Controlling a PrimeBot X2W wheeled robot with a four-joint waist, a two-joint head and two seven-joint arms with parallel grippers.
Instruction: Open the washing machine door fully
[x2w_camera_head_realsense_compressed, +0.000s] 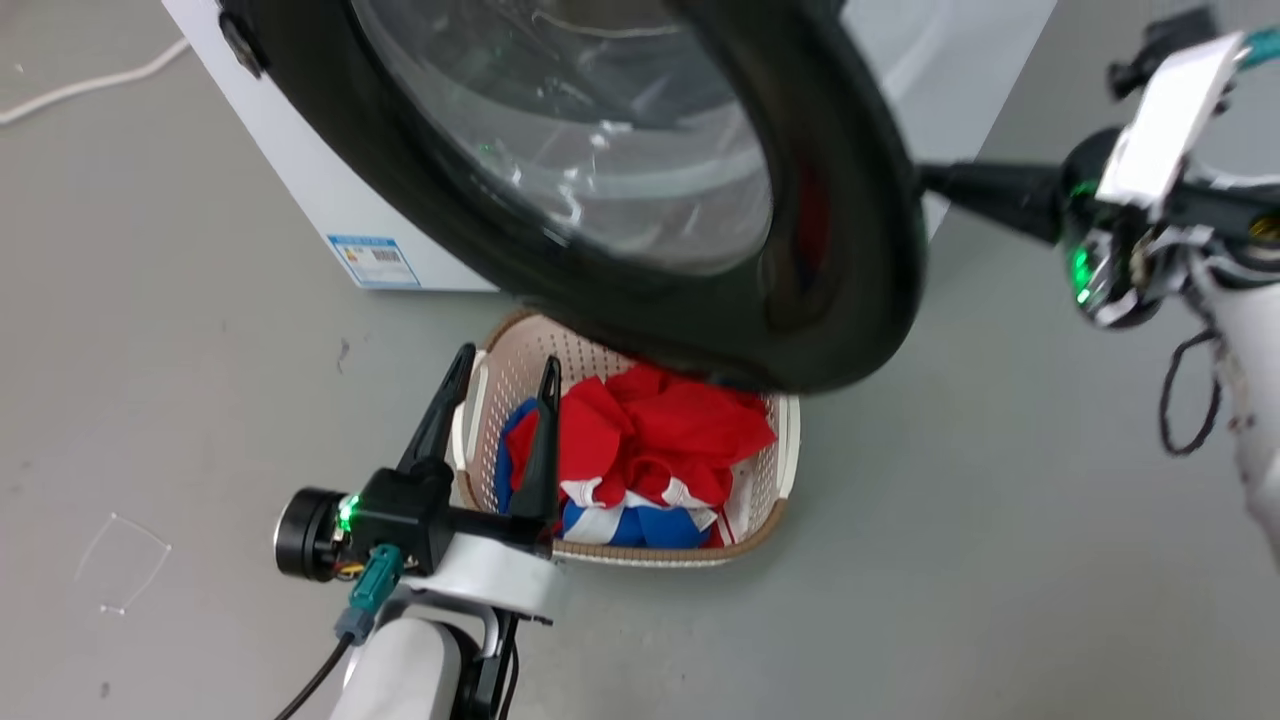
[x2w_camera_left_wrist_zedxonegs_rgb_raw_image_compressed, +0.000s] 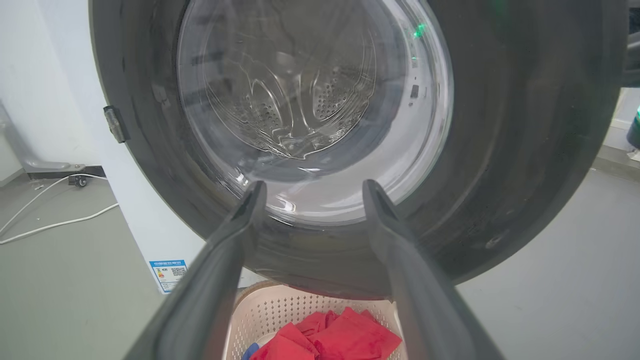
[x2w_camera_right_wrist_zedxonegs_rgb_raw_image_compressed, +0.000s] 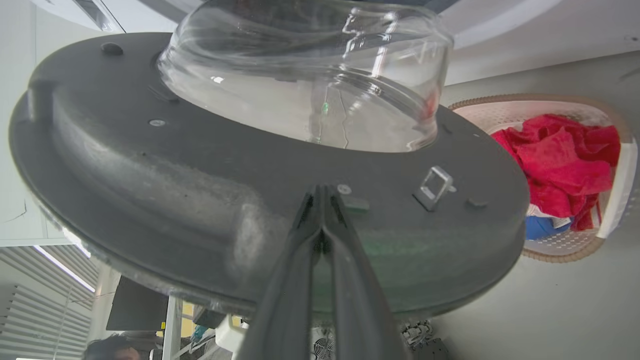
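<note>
Obs: washing machine door (x2w_camera_head_realsense_compressed: 850, 200) stands ajar. right gripper (x2w_camera_right_wrist_zedxonegs_rgb_raw_image_compressed: 322, 192): jaws closed, tips against its inner face (beside latch hook (x2w_camera_right_wrist_zedxonegs_rgb_raw_image_compressed: 434, 186)). left gripper (x2w_camera_head_realsense_compressed: 507, 360): jaws open, empty, over basket (x2w_camera_head_realsense_compressed: 790, 440).

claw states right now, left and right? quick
left claw: open, empty.
right claw: closed, holding nothing, tips at the inner face of the washing machine door.

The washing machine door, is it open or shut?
Open: the door stands out over the laundry basket, and the right gripper, fingers shut, reaches its inner face.
</note>
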